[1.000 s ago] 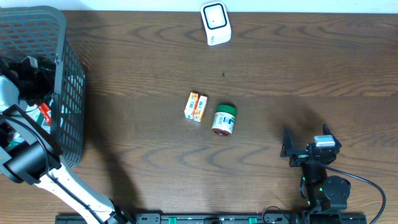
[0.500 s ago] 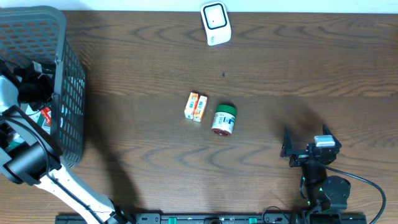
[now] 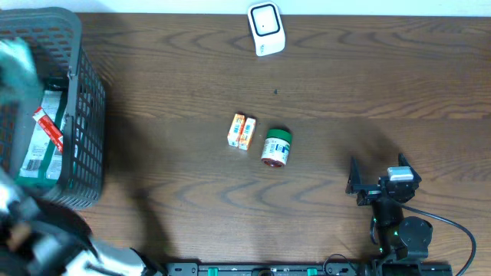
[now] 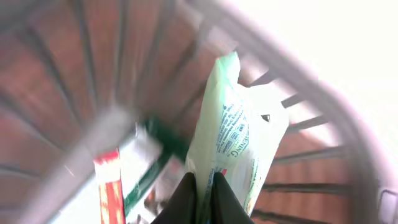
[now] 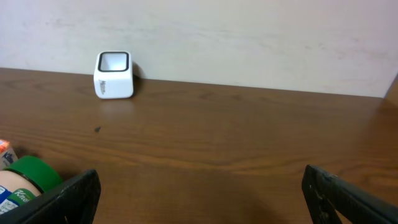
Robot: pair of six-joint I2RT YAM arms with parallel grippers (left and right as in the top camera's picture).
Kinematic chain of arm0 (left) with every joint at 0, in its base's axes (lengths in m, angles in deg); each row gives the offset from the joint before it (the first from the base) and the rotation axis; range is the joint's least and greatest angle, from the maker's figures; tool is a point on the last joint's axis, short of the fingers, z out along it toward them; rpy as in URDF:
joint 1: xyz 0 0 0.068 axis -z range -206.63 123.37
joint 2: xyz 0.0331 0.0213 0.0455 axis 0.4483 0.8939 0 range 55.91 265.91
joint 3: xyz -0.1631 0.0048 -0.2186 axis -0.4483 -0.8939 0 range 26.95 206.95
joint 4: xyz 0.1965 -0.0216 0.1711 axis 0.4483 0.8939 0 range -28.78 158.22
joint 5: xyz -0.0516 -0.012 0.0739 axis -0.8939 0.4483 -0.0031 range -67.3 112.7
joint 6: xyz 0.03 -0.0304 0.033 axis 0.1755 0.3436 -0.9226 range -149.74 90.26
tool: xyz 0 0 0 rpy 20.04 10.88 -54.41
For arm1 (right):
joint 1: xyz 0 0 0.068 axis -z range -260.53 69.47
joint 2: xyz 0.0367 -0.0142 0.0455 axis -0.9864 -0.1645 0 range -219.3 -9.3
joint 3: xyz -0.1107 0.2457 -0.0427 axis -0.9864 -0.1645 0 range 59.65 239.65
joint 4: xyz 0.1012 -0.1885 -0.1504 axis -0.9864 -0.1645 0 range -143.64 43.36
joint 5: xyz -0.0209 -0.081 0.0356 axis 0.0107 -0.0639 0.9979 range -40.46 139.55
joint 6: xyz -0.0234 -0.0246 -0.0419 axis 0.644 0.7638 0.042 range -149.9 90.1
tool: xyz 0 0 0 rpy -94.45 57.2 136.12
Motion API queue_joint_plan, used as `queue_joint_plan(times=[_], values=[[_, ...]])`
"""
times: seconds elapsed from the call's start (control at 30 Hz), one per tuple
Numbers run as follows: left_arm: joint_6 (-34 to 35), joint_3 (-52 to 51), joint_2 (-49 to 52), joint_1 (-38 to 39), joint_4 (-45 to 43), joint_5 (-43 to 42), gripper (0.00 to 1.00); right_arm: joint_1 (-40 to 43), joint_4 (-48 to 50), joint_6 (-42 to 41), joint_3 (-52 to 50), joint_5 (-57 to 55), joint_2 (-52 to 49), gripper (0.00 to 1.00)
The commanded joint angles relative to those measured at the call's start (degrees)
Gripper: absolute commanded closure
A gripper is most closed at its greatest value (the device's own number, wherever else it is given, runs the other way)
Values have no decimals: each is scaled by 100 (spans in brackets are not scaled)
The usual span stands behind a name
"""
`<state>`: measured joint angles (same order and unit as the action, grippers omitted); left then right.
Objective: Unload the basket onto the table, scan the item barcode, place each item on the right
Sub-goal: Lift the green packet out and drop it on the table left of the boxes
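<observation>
**Pouch** (image 4: 233,124): flat packet of pale green and white printed film. It hangs over the basket at the table's left end, pinched at its lower edge by the clenched fingers of the left gripper (image 4: 202,182). Blurred basket bars show all round it, so I cannot tell whether it is clear of the rim.
Handling, as judged: light, limp, and apt to flop and swing from an edge grip. The film may be slick, so a pinch well in from the seam looks safer than one at the very edge. Print faces the wrist camera, but no barcode can be made out.

**Table** (image 3: 345,92): dark wood, with an open stretch between the basket and the scanner.

**Basket** (image 3: 80,115): grey mesh with tall walls. It is the main obstacle, since a dangling pouch could catch on the rim.

**Packet** (image 3: 38,146): green, white and red, lying in the basket.

**Right gripper** (image 5: 199,198): jaws spread wide and grasping nothing, at the near right, well apart from everything else.

**Scanner** (image 3: 266,29): white, at the middle of the far edge, well apart from the pouch.

**Jar** (image 3: 276,147): green lid, mid-table, apparently lying on its side.

**Cartons** (image 3: 242,132): two small orange-and-white ones, just beside the jar. They look to be off the direct line to the scanner.
</observation>
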<state>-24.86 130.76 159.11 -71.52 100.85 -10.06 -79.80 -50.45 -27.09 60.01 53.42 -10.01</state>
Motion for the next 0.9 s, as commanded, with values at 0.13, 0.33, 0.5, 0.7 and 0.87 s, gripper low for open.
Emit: queue_joint_plan(times=[0.13,0.33,0.5,0.7,0.87], values=[[584,245,-2273,326,767,-116,93,31,-24,68,-4,-15,33,1],[317,153,-2723,1563,2518,-111,93,31,-22,66,-4,-15,33,1],[72,-483,-2568,2918,2800,-70,93,31,-24,66,-4,-15,33,1],[98,-1576,-2028,4052,2457,654,93,31,-22,66,-4,-15,33,1],[262,-2271,-1309,4513,1792,691,93,31,-22,66,-4,-15,33,1]])
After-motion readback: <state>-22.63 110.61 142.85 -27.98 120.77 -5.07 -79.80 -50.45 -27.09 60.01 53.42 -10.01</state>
